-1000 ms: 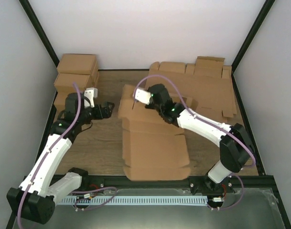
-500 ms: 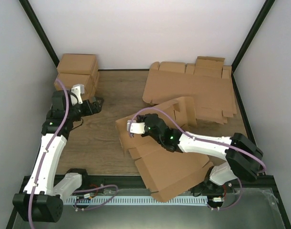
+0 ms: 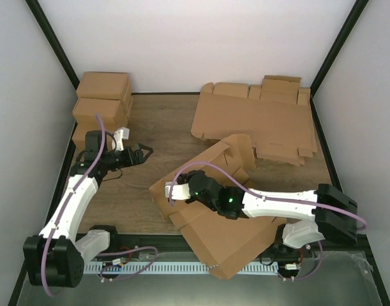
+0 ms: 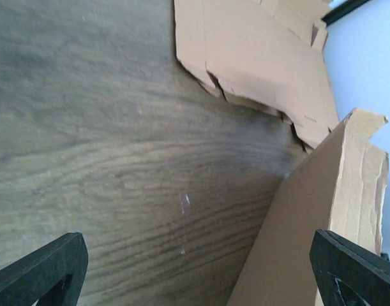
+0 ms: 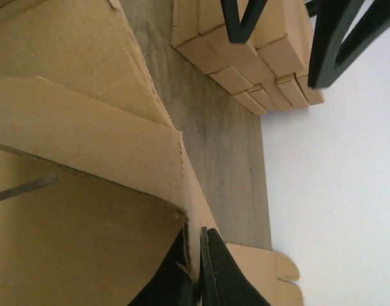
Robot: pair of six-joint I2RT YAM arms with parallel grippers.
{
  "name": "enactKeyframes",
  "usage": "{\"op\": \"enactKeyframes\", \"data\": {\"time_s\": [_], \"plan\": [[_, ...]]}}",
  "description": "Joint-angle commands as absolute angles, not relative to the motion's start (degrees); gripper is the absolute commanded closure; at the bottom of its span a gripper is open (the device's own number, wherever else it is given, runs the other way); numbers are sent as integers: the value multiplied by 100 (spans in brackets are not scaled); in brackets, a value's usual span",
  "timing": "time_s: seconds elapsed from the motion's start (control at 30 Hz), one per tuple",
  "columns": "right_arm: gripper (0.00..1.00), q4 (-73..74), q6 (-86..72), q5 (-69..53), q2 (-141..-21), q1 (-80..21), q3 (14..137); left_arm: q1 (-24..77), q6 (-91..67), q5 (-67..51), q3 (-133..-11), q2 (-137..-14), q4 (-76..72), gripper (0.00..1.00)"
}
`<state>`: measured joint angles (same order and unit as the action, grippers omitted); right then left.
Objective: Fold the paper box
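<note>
Paper box [image 3: 230, 233] lies askew at the near middle of the table [image 3: 156, 121]. One panel stands tilted up on its far side, and its near corner hangs past the table's near edge.

The right gripper [image 3: 176, 194] is clamped shut on a thin cardboard edge at the box's left end. The right wrist view shows the wall pinched between the fingertips [image 5: 215, 271]. The left gripper [image 3: 143, 152] is spread wide with nothing in it, over bare wood left of the box and apart from it.

Risks, as we judge them:
- The pinch is on a thin edge only, so the edge could slip out or tear if it is pulled sideways.
- Nothing is holding the box from the other side, so it could pivot and slide further off the near edge.
- The raised panel could flop back flat, since nothing is bracing it.
- The box sits near the stack of flat blanks [image 3: 258, 121] at far right, so a drag could snag them.

Hard to tell:
- The right arm covers the middle of the box from above, so we cannot tell which flap is pinched.
- The creases and tabs are mostly unreadable.
- The left wrist view cuts the box off at the right.
- The folded boxes [image 3: 103, 99] at far left are only partly seen.
</note>
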<state>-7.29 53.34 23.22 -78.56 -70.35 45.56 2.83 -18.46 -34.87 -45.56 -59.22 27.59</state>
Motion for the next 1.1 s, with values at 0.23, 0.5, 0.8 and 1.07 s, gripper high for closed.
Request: {"op": "enactKeyframes", "data": {"time_s": [0.23,0.5,0.8,1.07], "plan": [[96,61,4481,2183,-7745,-7481,4772,706,-2235,-4225,-4187,-6822,2031,2],[94,210,4036,2028,-7582,-7673,4663,1173,-2935,-4797,-3862,-7604,970,2],[83,117,3478,1819,-7386,-7673,4439,1494,-3606,-5203,-3663,-7979,2,2],[65,-40,2820,1698,-7032,-7787,4133,1612,-4163,-5458,-3386,-8132,-724,2]]}}
